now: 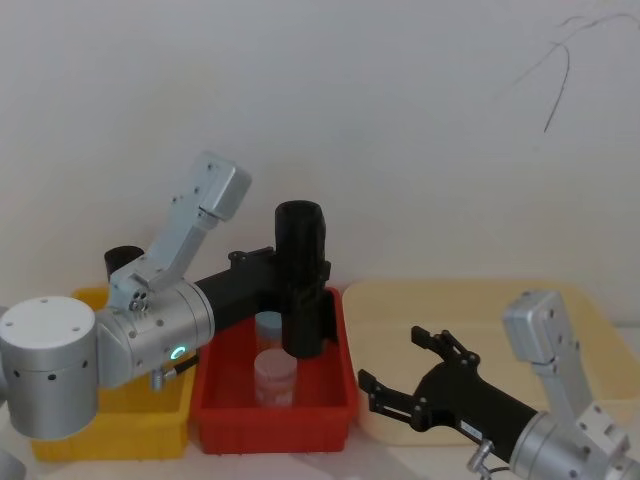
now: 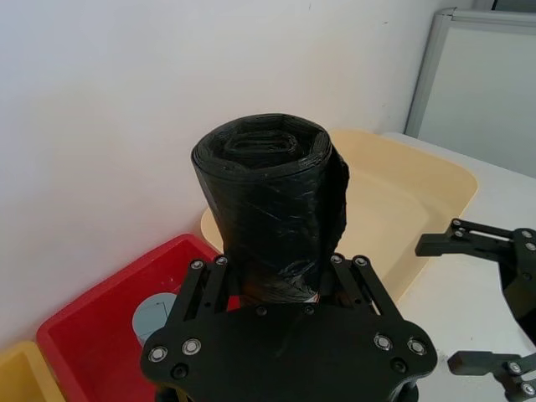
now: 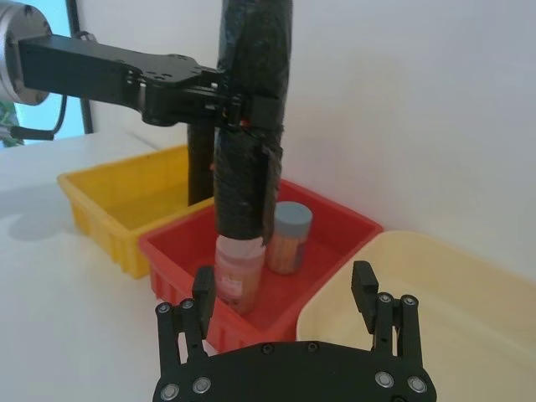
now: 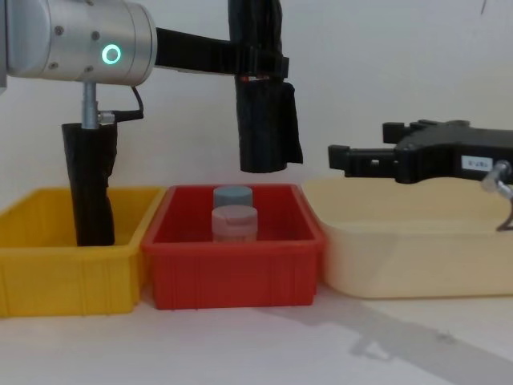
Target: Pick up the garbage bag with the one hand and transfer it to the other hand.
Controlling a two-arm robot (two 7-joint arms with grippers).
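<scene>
the black, green-ringed left gripper (image 1: 305, 275) has its fingers clamped on the tall black plastic garbage bag roll (image 1: 300, 228), held upright above the red plastic bin (image 1: 225, 412). the right gripper (image 1: 392, 358) hovers near, fingers apart; it should grip the free lower half before the left releases.

The left arm reaches forward from the left side, its silver wrist (image 4: 80, 36) lying roughly level, with a green ring (image 4: 111, 54) glowing on it. The left pincer (image 1: 305, 272) extends sideways from that wrist and is clamped on the middle of the garbage bag (image 1: 303, 330), one of its fingers (image 2: 205, 289) on each side, holding the bag upright in the air. The right arm comes in from the lower right. The right pincer (image 1: 395, 358) points toward the left one with its fingers (image 3: 203, 289) spread wide, gripping nothing and not touching the bag.
</scene>
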